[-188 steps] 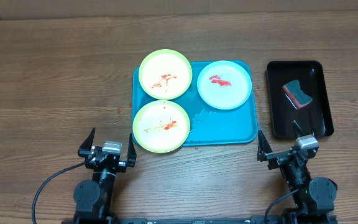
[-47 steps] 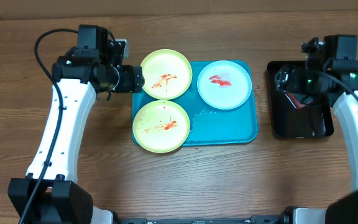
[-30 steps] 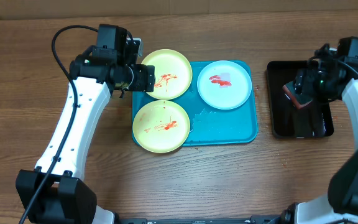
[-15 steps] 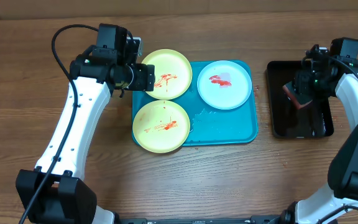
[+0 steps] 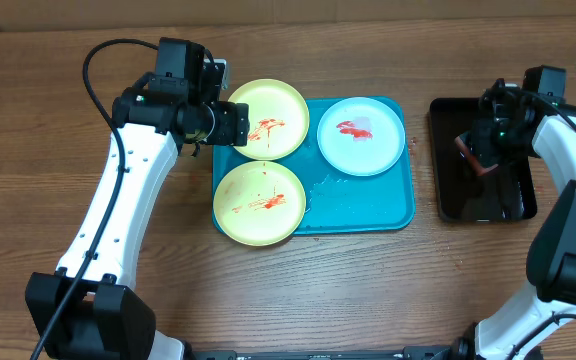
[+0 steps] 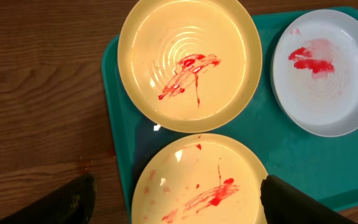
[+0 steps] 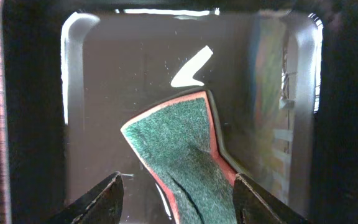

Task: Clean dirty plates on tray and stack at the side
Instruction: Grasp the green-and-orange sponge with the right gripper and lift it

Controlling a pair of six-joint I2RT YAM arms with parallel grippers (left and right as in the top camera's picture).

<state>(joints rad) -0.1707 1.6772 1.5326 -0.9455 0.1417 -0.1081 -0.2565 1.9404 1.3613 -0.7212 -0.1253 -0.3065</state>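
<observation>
right claw (image 7: 176, 185) spread astride the sponge (image 7: 178, 134) in the black tray (image 7: 123, 74).

Two grippers reached out, facing down.
The left gripper (image 6: 179, 208) and right gripper (image 7: 176, 199) both have fingers spread wide.

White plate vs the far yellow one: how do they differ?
The white plate is pale blue-white with a compact red blotch; the far yellow plate is yellow-green with thin streaks. The white plate sits wholly inside the tray; the far yellow plate overhangs its corner. Both are round, shallow, dirty.
</observation>
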